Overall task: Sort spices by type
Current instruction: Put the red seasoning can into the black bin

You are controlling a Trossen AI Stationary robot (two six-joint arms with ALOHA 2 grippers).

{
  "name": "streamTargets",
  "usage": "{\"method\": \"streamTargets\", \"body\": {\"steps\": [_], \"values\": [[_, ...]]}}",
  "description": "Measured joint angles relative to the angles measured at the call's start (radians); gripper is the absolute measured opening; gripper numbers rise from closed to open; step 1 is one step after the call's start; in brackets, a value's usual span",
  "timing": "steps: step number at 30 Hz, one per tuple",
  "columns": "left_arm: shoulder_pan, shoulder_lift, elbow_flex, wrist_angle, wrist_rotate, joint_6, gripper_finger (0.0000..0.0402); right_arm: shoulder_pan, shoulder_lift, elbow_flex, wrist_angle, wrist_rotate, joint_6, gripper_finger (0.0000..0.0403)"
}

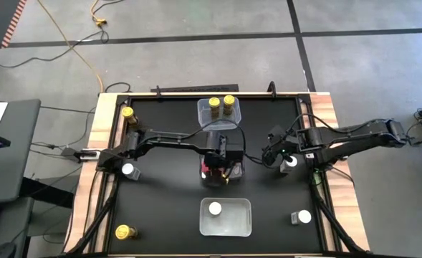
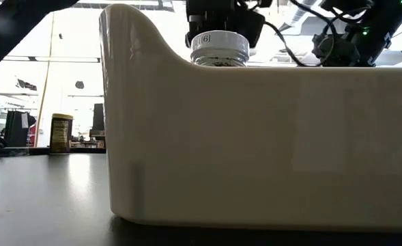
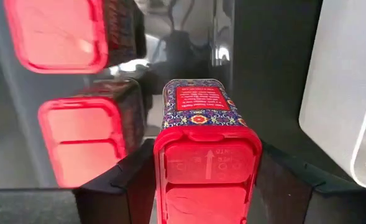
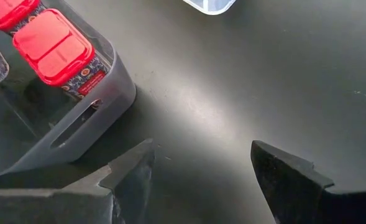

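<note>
My left gripper (image 1: 221, 159) hangs over the middle clear tub (image 1: 233, 172), shut on a red boxy tin (image 3: 206, 155) with a patterned body. Two more red tins (image 3: 86, 140) (image 3: 58, 31) stand in that tub. My right gripper (image 4: 201, 168) waits open over bare table just right of that tub, holding nothing. The far tub (image 1: 203, 115) holds two yellow-capped jars (image 1: 221, 106). One white-capped jar (image 1: 215, 208) stands in the near tub (image 1: 243, 222). Loose jars stand about the table: yellow-capped ones (image 1: 128, 112) (image 1: 123, 231) and white-capped ones (image 1: 130, 170) (image 1: 289, 163) (image 1: 304, 216). My left gripper pinches the red tin between its two fingers (image 3: 130, 180), one on each side of the tin at its red cap (image 3: 161, 158). The fingers come from above, pointing down. The tin stays upright, cap up, its lower end in over the middle tub; whether it rests on the floor, I cannot tell.
In the low view the near tub's pale wall (image 2: 255, 137) fills most of the picture, with the white-capped jar (image 2: 219, 48) showing above it. The wooden table edge (image 1: 96, 143) runs along both sides. Black table shows between the tubs and the loose jars.
</note>
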Motion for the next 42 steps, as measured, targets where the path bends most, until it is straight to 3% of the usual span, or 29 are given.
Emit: {"method": "streamTargets", "body": {"steps": [21,42], "values": [[0.005,0.077,0.001,0.002,0.013,-0.006,0.0225,0.014,-0.002,0.0,-0.005,-0.017,0.001,0.0291],[0.011,0.075,0.001,0.018,0.018,-0.036,0.0237,0.014,-0.002,0.0,-0.006,-0.016,0.0,0.0291]]}}
